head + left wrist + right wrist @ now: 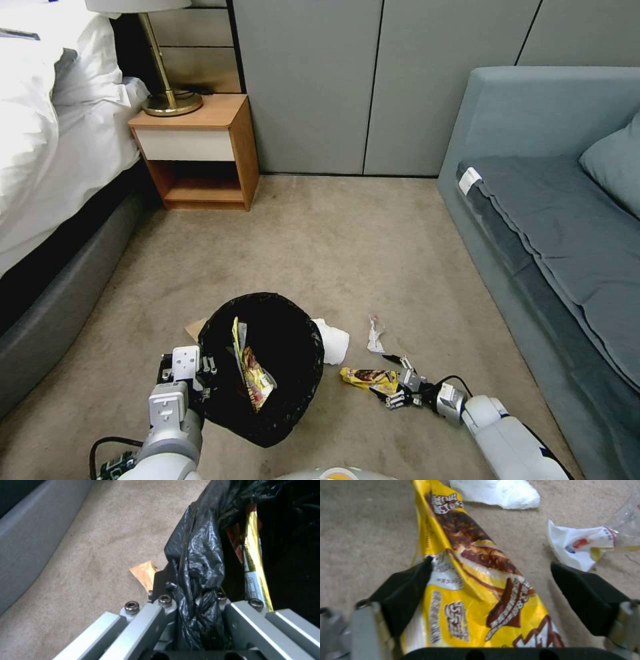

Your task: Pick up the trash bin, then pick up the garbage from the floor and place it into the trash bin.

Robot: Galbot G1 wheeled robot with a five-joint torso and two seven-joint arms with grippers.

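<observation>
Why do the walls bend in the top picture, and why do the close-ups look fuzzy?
Head view: wide-lens distortion bows the wall panels and sofa. Left wrist view: soft focus, with glare on the trash bin liner. Right wrist view: the yellow wrapper and gripper fingers sit close and blurred.

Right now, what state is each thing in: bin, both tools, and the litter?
Trash bin: lifted, tilted, black liner over the rim, a yellow wrapper already inside.
Left tool: shut on the bin's lined rim.
Right tool: open, low over the carpet, fingers either side of the yellow snack wrapper.
Yellow snack wrapper: lying flat, not gripped.
White tissue: crumpled on the floor.
Clear wrapper: crumpled on the floor.
Cardboard scrap: on the floor beside the bin.
</observation>
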